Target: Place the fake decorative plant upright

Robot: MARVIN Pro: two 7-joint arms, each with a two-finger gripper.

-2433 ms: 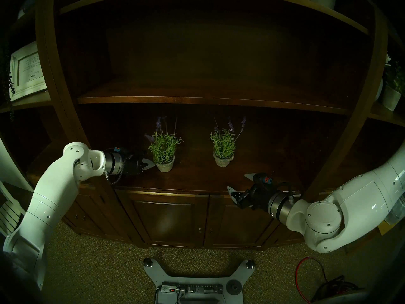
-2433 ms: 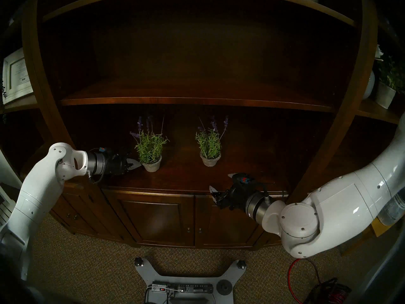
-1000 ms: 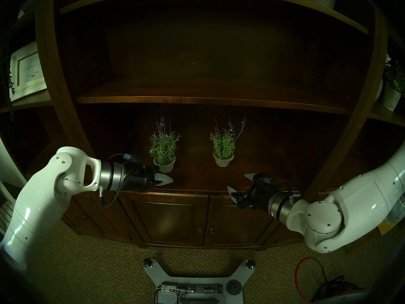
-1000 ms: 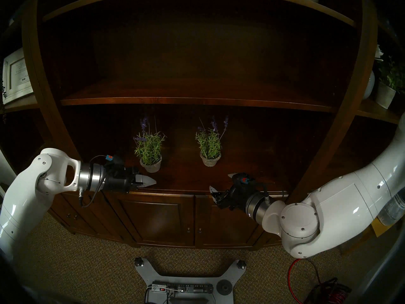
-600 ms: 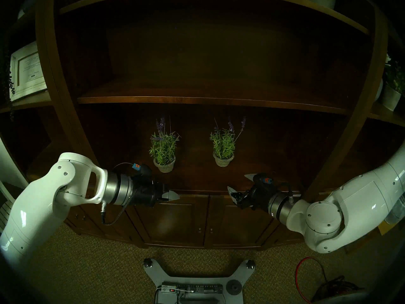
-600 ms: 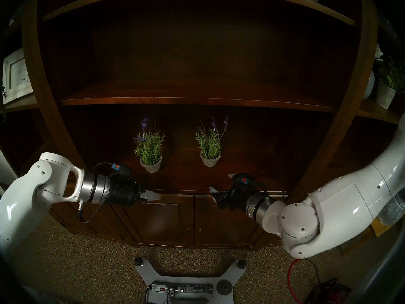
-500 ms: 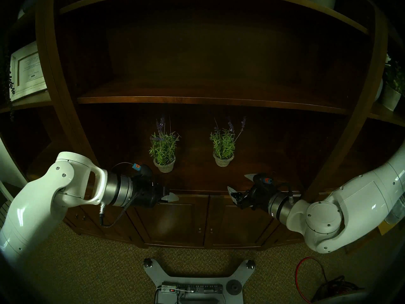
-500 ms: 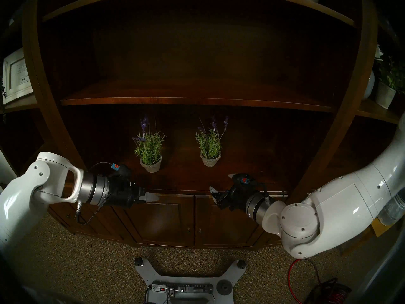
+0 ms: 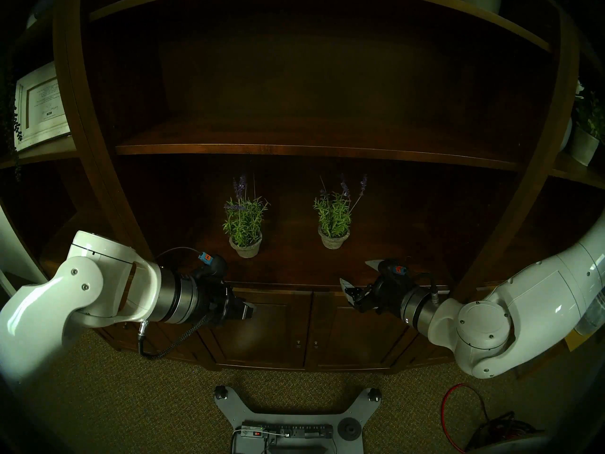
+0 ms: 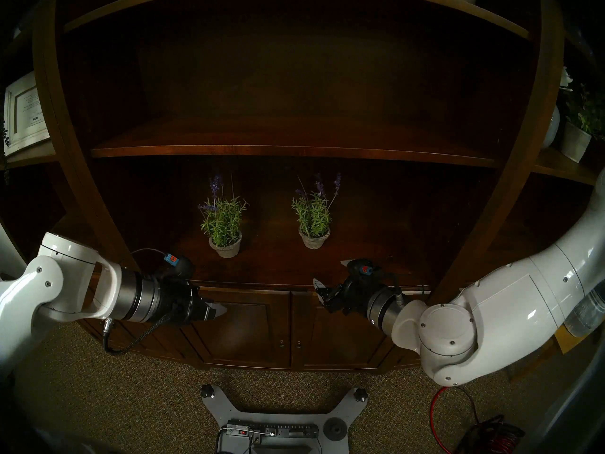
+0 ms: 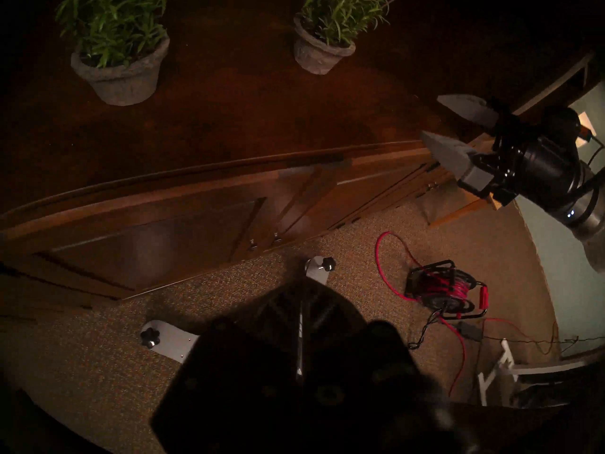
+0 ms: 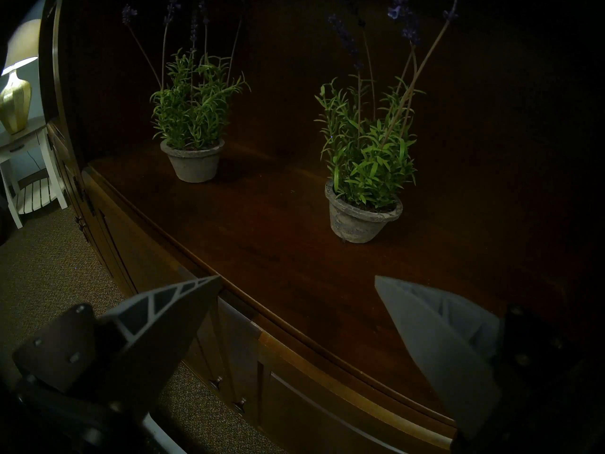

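Two fake lavender plants in grey pots stand upright on the lower shelf: the left plant (image 9: pixel 245 227) (image 10: pixel 224 227) (image 11: pixel 118 50) (image 12: pixel 193 132) and the right plant (image 9: pixel 334 220) (image 10: pixel 313 220) (image 11: pixel 327 34) (image 12: pixel 363 181). My left gripper (image 9: pixel 250 312) (image 10: pixel 222 310) is shut and empty. It hangs out in front of the shelf edge, above the level of the shelf and well clear of the left plant. My right gripper (image 9: pixel 357 272) (image 10: pixel 330 272) (image 12: pixel 298 278) (image 11: pixel 430 116) is open and empty at the shelf's front edge, in front of the right plant.
An upper shelf board (image 9: pixel 294 148) runs just above the flower tips. Cabinet doors (image 9: pixel 262 329) lie below the shelf. On the carpet are my base plate (image 9: pixel 288 410) with a power strip and a red cable reel (image 11: pixel 442 289). A white side table (image 12: pixel 29 168) stands to the left.
My left arm has pulled back out of the shelf and risen a little, gripper shut throughout. Neither plant has moved in the last second, nor has the right arm.
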